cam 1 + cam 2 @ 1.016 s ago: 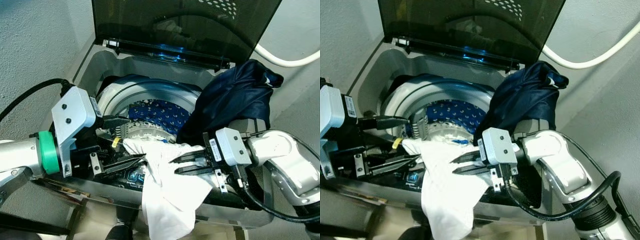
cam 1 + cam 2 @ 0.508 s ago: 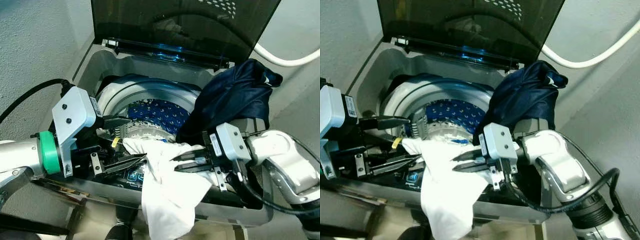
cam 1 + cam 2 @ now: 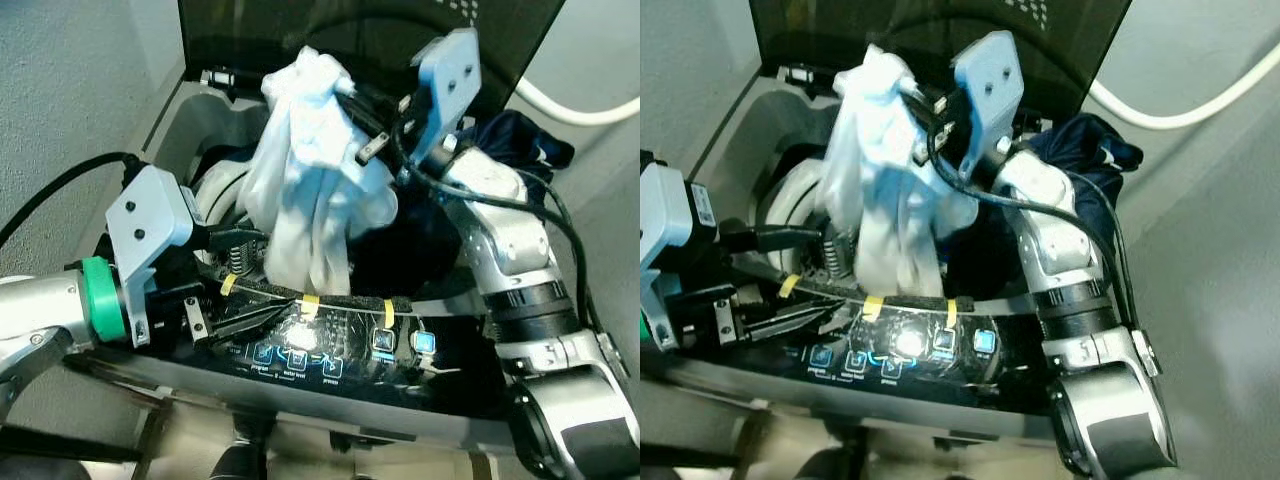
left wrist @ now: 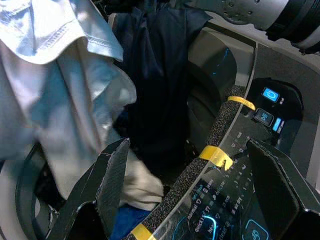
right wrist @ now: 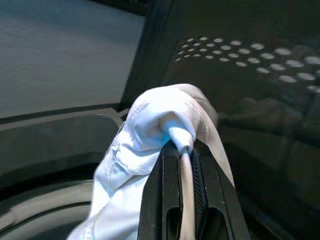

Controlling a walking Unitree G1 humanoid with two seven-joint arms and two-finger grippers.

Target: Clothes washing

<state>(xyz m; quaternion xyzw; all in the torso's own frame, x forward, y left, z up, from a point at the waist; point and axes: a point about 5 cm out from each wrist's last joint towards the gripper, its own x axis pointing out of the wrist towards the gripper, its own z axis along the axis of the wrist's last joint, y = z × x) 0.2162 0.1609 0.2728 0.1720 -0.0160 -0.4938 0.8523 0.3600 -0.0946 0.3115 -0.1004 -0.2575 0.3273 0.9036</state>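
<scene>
- We see the right gripper (image 5: 182,150) clamped on the white garment (image 3: 310,190), hoisted above the washing machine (image 3: 340,350).
- Our left gripper (image 4: 187,175) gapes wide by the control panel (image 3: 340,345).

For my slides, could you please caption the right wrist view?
Right gripper pinching a white garment beneath the washer's lid.

The white garment (image 3: 310,190) hangs in front of the washer drum (image 3: 215,190), hiding most of the opening. Its top bunches over the right gripper (image 5: 184,150), so the fingertips are buried in cloth. The dark blue garment (image 3: 520,140) sits behind the right arm, mostly covered. The control panel (image 3: 340,350) glows below the drum, some of its labels readable. The left gripper (image 4: 190,180) is cut off by the wrist view's edge.
</scene>
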